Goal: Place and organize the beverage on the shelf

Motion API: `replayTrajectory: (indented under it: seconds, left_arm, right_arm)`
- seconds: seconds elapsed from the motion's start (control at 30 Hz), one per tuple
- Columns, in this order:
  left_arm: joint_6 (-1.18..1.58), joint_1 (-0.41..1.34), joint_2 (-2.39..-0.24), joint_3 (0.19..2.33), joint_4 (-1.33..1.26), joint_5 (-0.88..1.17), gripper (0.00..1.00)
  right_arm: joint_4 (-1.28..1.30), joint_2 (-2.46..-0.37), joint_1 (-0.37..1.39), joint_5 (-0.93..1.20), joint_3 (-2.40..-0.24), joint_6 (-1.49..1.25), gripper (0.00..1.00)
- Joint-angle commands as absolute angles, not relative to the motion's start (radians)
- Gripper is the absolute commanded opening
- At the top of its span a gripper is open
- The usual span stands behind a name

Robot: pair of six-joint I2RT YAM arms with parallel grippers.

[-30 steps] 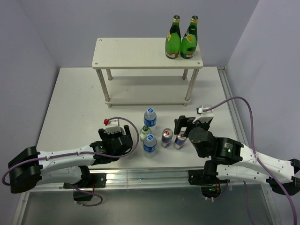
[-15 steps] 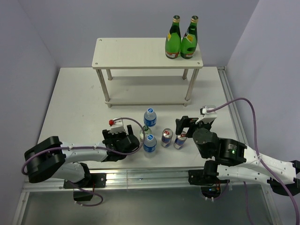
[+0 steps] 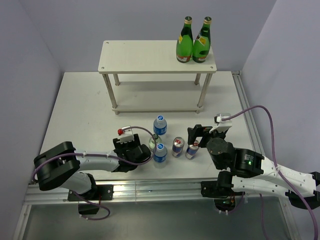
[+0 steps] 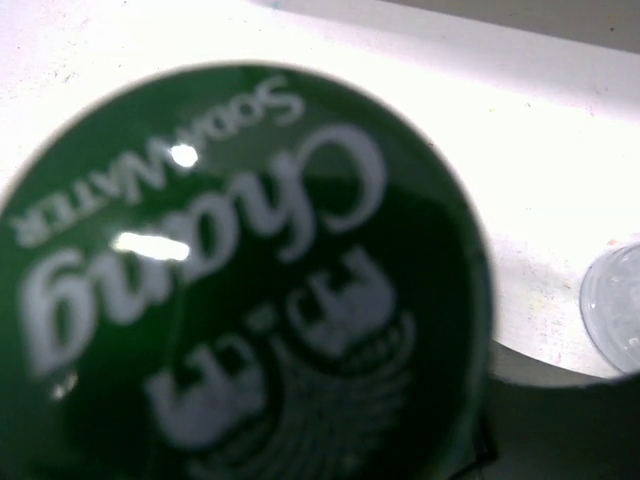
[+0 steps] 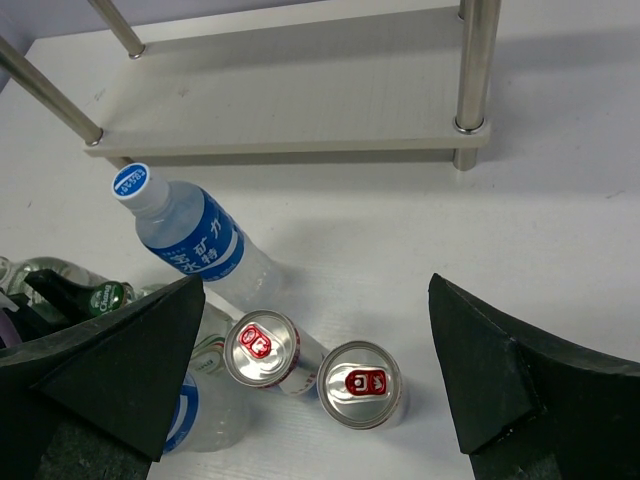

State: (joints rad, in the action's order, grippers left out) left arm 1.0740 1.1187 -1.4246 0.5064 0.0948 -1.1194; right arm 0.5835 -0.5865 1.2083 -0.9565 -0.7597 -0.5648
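The off-white shelf [image 3: 145, 56] stands at the back with two green glass bottles [image 3: 193, 42] on its top right. A clear soda bottle with a green cap [image 3: 154, 141] [image 4: 240, 280] stands among two blue-labelled water bottles [image 3: 159, 125] [image 3: 160, 152] and two red-topped cans [image 3: 178, 146] [image 3: 191, 149]. My left gripper [image 3: 148, 146] reaches in from the left, its jaws closed in on the soda bottle, and the cap fills the left wrist view. My right gripper [image 3: 198, 134] [image 5: 316, 290] hangs open over the cans [image 5: 262, 348] [image 5: 358, 382], touching nothing.
The shelf's lower board [image 5: 300, 100] and a metal leg [image 5: 472, 70] lie just beyond the drinks. The drinks stand close together, the near water bottle [image 5: 200, 420] against the soda bottle. A metal rail [image 3: 165, 189] runs along the table's near edge.
My left gripper has slid right to the soda bottle, and its jaws have come in from wide open onto it. The right gripper has barely shifted and stays open.
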Motion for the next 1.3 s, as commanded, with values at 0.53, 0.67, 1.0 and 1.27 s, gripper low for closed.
replayTrajectory:
  seconds: [0.53, 0.67, 1.0, 1.27]
  left_arm:
    - [0.387, 0.853, -1.363, 0.733, -0.426, -0.934, 0.00]
    - [0.324, 0.772, -1.439, 0.828, -0.462, -0.852, 0.00]
    - [0.272, 0.597, -1.657, 1.043, -0.500, -0.726, 0.00]
    - [0.242, 0.560, -1.790, 1.094, -0.603, -0.709, 0.00]
  right_arm:
    - [0.526, -0.584, 1.218, -0.974, -0.750, -0.561, 1.00]
    - [0.526, -0.583, 1.218, -0.974, -0.749, -0.563, 1.00]
    - [0.520, -0.572, 1.224, -0.969, -0.742, -0.560, 1.00]
    - [0.515, -0.580, 1.229, -0.968, -0.738, -0.558, 1.00]
